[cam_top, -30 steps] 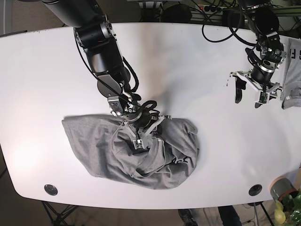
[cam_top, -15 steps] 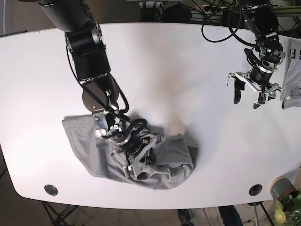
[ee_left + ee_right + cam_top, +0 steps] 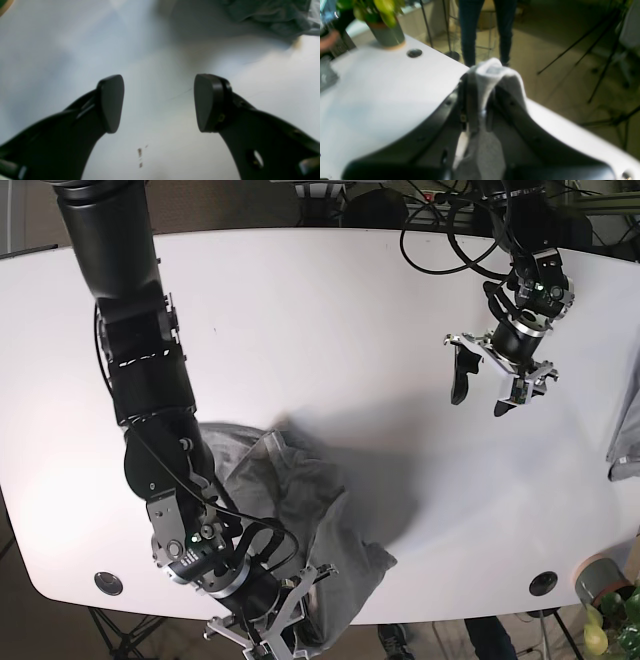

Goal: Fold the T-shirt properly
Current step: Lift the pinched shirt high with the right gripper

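Note:
The heather-grey T-shirt lies bunched near the table's front edge, and part of it is held up in the air above the table. My right gripper is high above the table, near its front, shut on a fold of the shirt. In the right wrist view the grey fabric is pinched between the jaws of that gripper. My left gripper is open and empty above bare table at the back right, far from the shirt. In the left wrist view its fingers stand wide apart, with an edge of the shirt at the top right.
Another grey garment hangs at the table's right edge. A potted plant stands off the front right corner and shows in the right wrist view. A person's legs stand beyond the front edge. Round table ports sit near the front.
My right gripper has lifted the shirt, so the cloth now hangs from it. My left gripper has moved a little toward the middle of the table, still open.

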You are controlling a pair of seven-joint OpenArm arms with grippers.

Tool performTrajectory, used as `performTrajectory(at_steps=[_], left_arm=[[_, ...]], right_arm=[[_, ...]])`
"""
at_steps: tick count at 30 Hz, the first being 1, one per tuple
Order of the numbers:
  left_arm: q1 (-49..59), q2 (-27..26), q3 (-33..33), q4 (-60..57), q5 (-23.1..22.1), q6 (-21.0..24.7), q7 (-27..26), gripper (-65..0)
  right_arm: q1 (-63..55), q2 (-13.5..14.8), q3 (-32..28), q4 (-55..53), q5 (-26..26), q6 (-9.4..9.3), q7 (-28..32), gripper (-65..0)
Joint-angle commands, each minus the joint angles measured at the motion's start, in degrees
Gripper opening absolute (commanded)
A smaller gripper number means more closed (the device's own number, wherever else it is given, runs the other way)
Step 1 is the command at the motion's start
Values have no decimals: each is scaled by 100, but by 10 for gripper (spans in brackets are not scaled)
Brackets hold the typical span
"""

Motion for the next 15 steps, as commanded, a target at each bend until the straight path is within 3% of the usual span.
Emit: performTrajectory(at_steps=[1,11,15], left_arm=[[26,-28,245,137,-92,54,-164,-247],[8,-28,1309,119,-74,63,-172,-247],[-1,-28,1634,119,-74,63,-172,-247]], right_arm=[[605,113,-148,128,75,67,217,-631],[2029,227,-201,-136,75,93,208,-631],[2689,244,-175,-206,14,295,138,-631]])
